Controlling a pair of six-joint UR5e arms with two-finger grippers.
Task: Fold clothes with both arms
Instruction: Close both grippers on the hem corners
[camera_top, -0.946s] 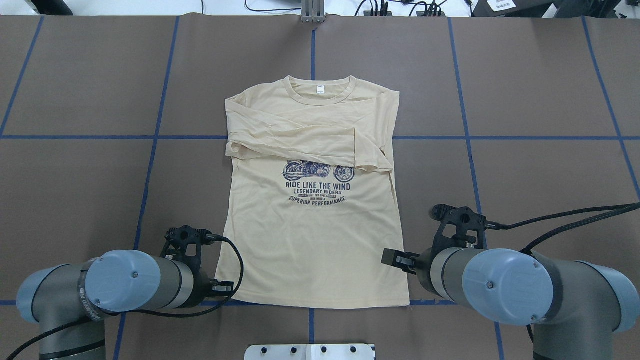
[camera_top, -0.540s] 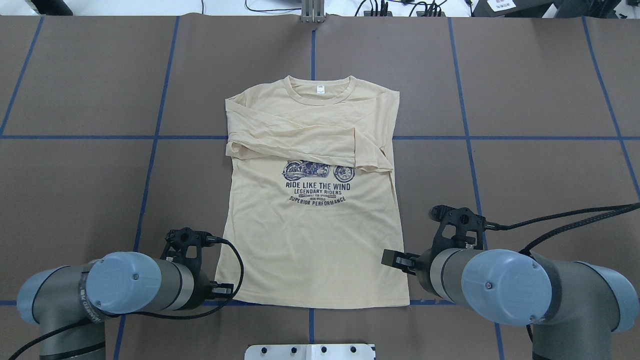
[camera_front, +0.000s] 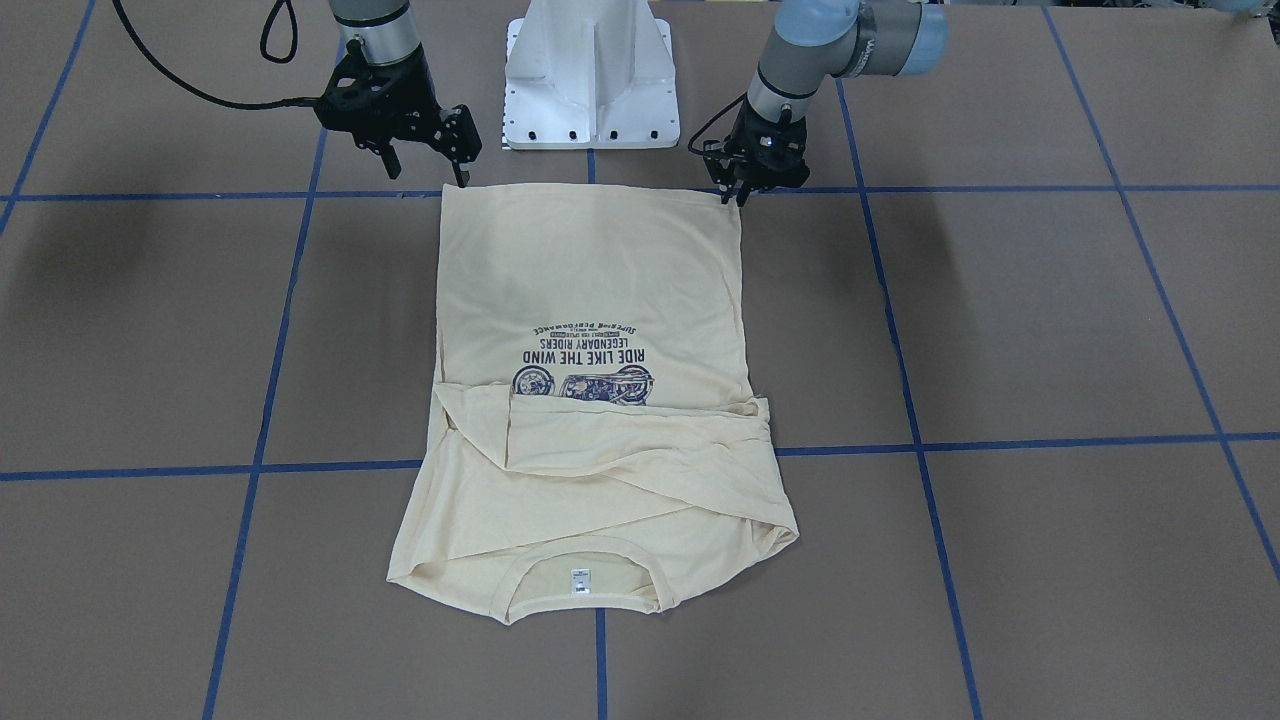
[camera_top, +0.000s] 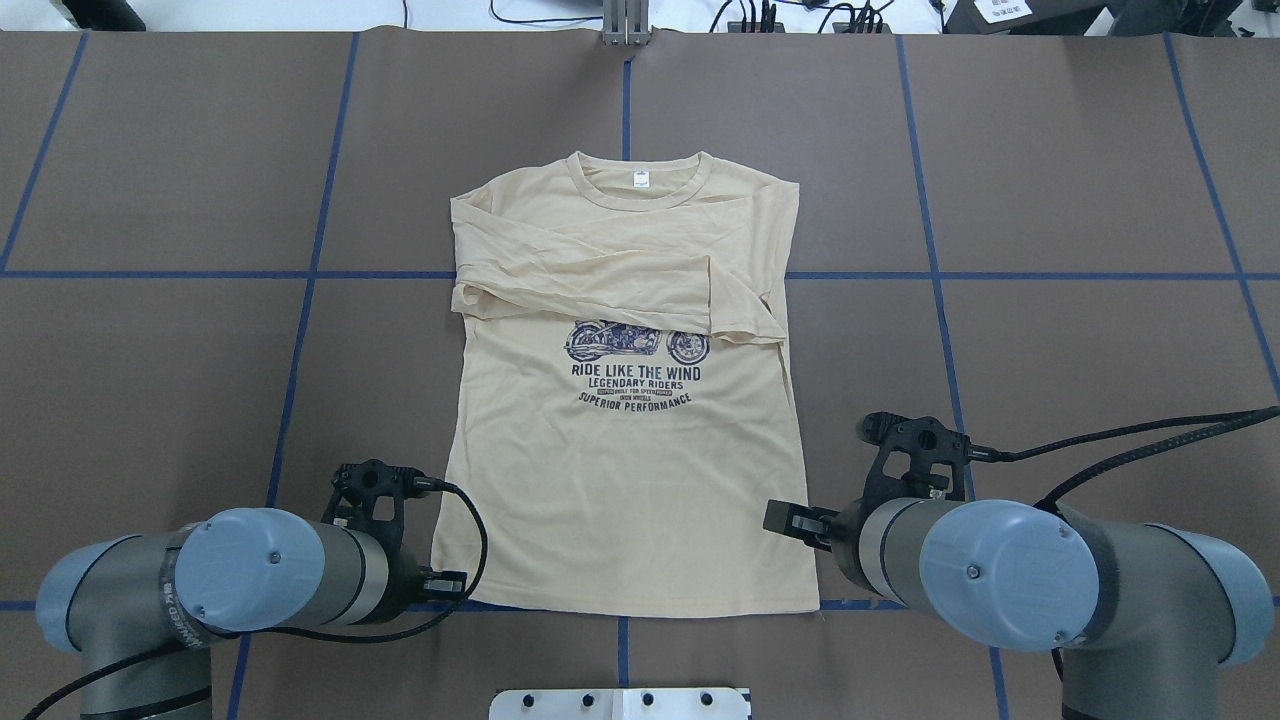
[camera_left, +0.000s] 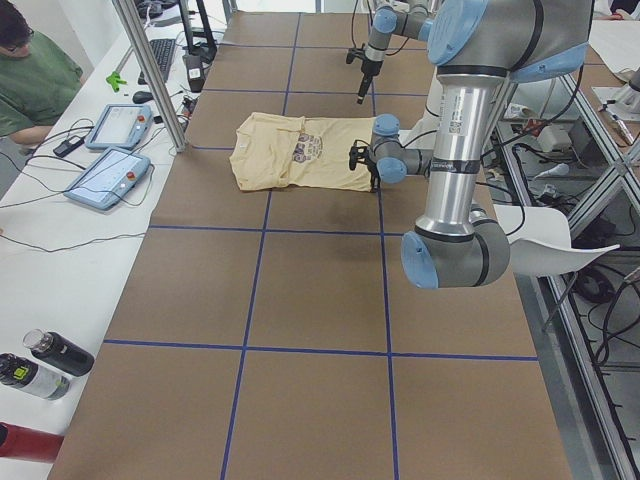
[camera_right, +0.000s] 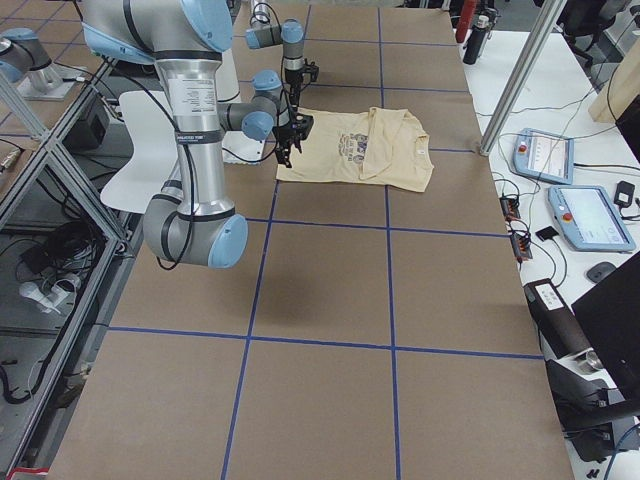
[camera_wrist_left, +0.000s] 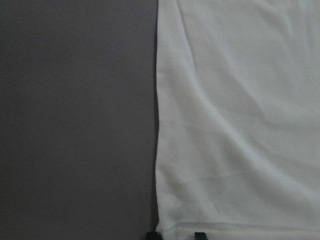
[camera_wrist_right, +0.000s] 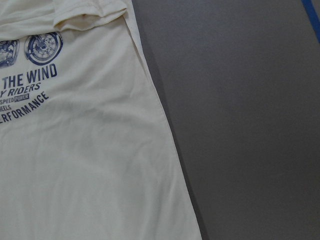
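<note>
On the tabletop (camera_front: 1000, 300) the T-shirt (camera_front: 590, 270) lies flat, sleeves crossed, with left pincer (camera_front: 735, 195) and right pincer (camera_front: 428, 172) spread apart at its hem corners, where an off-edge pinch could miss cloth and skew the fold.

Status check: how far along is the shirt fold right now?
Done: the T-shirt lies flat, print up, both sleeves folded across the chest. In hand: the left gripper and right gripper sit at the two hem corners nearest the robot, the left closing, the right open, nothing lifted. Remaining: grasp the hem and fold the body toward the collar.
</note>
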